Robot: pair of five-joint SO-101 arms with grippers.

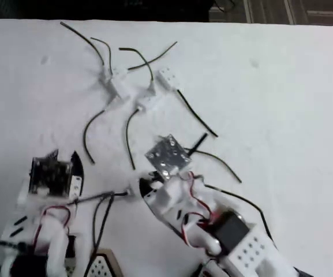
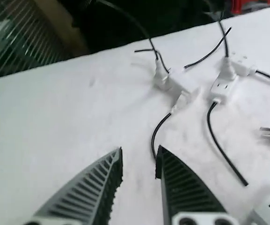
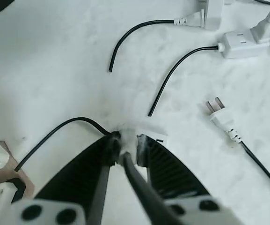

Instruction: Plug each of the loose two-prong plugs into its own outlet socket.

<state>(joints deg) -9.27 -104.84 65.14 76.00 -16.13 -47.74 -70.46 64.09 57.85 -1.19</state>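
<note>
R gripper point(image 3: 125, 143) was pinched tight on a white connector point(image 3: 127, 133) at the end of a black cord point(image 3: 55, 133), low over the white table point(image 3: 41, 56); couldn't tell if it was a plug or a socket. A loose two-prong plug point(image 3: 221, 115) lay near it, prongs bare, well apart from the outlet socket point(image 3: 240, 44) farther off; that socket had a white plug point(image 3: 266, 23) seated in it. L gripper point(image 2: 139, 159) hung over bare table w/ fingers spread, holding nothing.
</note>
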